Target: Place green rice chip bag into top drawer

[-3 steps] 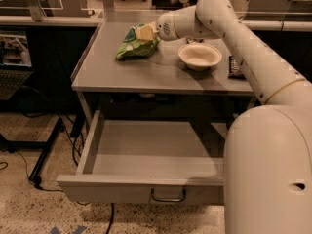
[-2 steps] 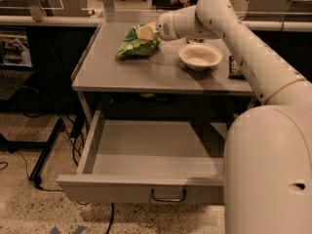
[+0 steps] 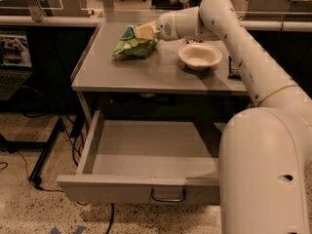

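The robot's pale arm (image 3: 243, 57) fills the right side of the scene, rising from a bulky rounded housing low in front and reaching back and leftward over the grey counter (image 3: 161, 74). Under the counter, the top drawer (image 3: 107, 191) is pulled well out toward me. It is wide and shallow, its grey inside is bare, and a curved metal handle (image 3: 168, 197) sits centred on its front panel. A speckled floor (image 3: 29, 208) spreads below and to the left.

On the counter, toward the far left corner, lies the green rice chip bag (image 3: 127, 47), crinkled, light green with white print, its upper end at the pincer. Well to its right sits a shallow white bowl (image 3: 200, 56), upright. Beyond the bowl, near the right edge and partly behind the arm, is a small dark packet (image 3: 233, 67).

The pincer (image 3: 145, 31) is at the bag's far upper end, against or just over it. Whether it is spread, pressed together or pinching the bag, I cannot tell from here.
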Robot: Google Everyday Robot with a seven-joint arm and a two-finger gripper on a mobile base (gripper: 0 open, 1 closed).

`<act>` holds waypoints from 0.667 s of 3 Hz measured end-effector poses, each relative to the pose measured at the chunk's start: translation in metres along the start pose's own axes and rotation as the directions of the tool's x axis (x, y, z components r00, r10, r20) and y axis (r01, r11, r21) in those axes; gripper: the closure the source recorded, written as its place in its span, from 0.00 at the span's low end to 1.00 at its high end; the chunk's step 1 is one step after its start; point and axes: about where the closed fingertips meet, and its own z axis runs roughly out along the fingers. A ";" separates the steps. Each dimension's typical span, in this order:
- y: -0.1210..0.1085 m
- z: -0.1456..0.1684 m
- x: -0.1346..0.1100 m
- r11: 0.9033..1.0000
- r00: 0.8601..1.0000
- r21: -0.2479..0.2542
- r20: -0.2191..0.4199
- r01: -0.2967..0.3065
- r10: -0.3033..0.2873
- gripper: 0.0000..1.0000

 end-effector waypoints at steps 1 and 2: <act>0.021 -0.018 -0.014 0.986 0.994 -0.164 0.112 0.038 -0.019 1.00; 0.034 -0.049 -0.020 0.967 0.981 -0.249 0.194 0.048 0.001 1.00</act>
